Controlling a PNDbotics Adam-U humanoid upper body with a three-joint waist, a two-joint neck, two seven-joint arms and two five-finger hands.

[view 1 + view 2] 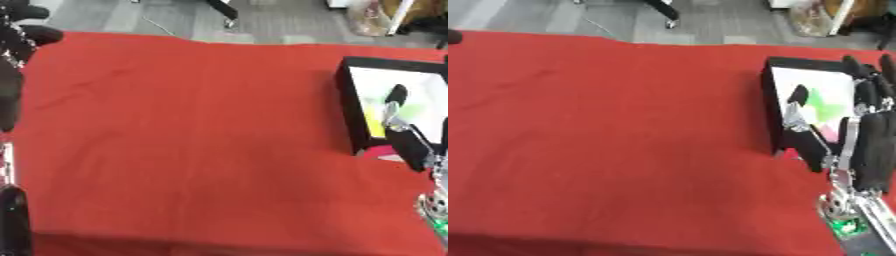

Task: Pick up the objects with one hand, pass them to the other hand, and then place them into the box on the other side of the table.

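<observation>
The right robot hand (870,135), fingers straight and empty, hovers over the one black-walled box (773,107) holding green, yellow and pink objects (824,107).

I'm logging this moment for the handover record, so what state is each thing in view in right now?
Box: upright on the red tablecloth at the right side, open at the top, with green, yellow and pink things inside.
Right hand: over the box, fingers straight, holding nothing that shows.
Left hand: at the upper left edge, fingers fairly open.
Red tablecloth: spread flat, slightly creased.
</observation>
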